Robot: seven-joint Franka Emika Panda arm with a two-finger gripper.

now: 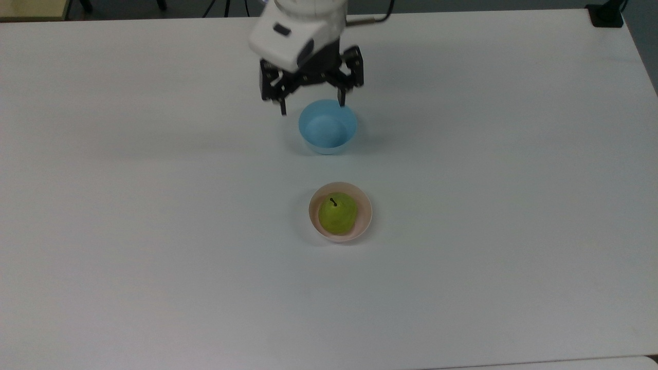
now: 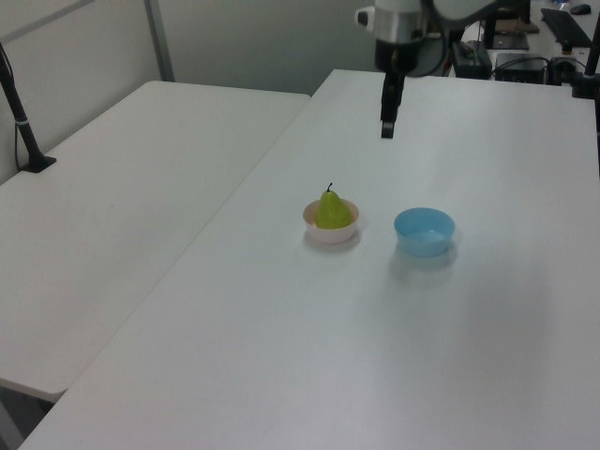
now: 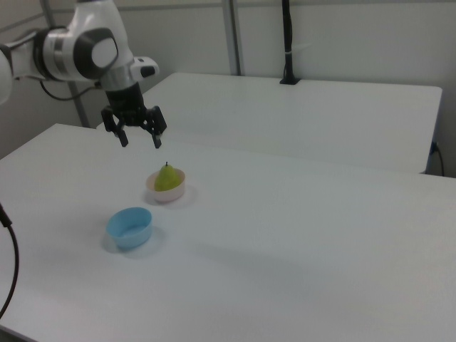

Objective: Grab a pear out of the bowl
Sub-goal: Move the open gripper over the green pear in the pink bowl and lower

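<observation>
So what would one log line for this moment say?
gripper: open, in the air above table | pear: in pink bowl | blue bowl: empty

White rounded arm (image 3: 82,46) — grey joints, black two-finger gripper (image 3: 140,140).

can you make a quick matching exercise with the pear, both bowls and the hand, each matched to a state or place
Things:
1. pear
2. pink bowl
3. blue bowl
4. hand

States:
A. holds nothing
B. open, up in the air
C. stands upright, stem up
D. holds the fruit

Pairs: 1-C, 2-D, 3-A, 4-B
</observation>
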